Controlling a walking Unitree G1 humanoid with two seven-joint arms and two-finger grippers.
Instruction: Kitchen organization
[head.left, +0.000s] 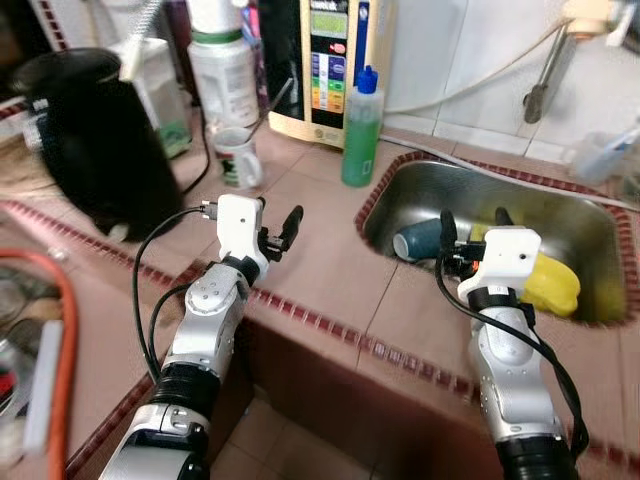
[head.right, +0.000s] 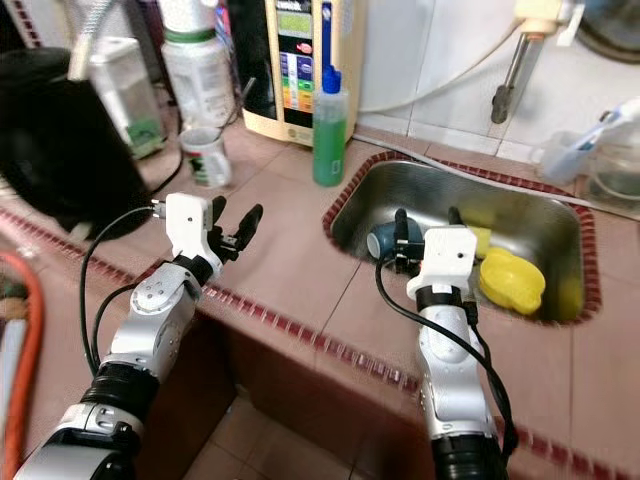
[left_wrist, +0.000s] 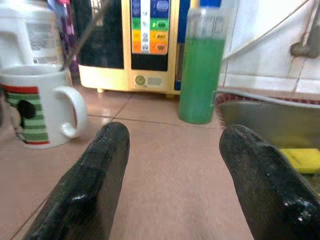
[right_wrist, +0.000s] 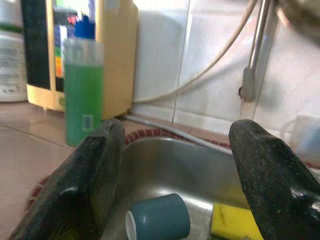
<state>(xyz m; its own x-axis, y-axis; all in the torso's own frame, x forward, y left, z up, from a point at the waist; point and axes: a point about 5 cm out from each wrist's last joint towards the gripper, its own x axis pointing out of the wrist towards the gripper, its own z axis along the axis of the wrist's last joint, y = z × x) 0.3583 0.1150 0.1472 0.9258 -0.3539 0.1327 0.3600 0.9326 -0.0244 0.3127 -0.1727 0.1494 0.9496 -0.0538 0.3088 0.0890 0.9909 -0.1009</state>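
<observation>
Both arms reach forward over the tiled worktop (head.left: 330, 270) from its near edge. The left gripper (head.left: 282, 232) hovers above bare tiles, its two black fingers spread wide with nothing between them. The right gripper (head.right: 428, 228) hangs at the near rim of the steel sink (head.right: 420, 185), fingers equally wide apart and holding nothing.

Past the right gripper, a blue-grey cup (right_wrist: 159, 216) lies on its side in the basin; the right wrist view shows its pale open mouth facing toward the worktop side, long axis running across the basin floor. Just beside it sits a yellow sponge (right_wrist: 234, 220), and the head views add a larger yellow object (head.left: 552, 283) further along the basin, partly behind the right wrist.

Ahead of the left gripper, its wrist view shows a white mug (left_wrist: 37, 107) with red and green stripes, handle turned toward the sink. A green bottle (head.left: 360, 125) with a blue cap stands upright by the sink's corner. Behind it against the wall stands a cream appliance (head.left: 325, 70) with coloured buttons. A black kettle (head.left: 90, 140) sits at far left.
</observation>
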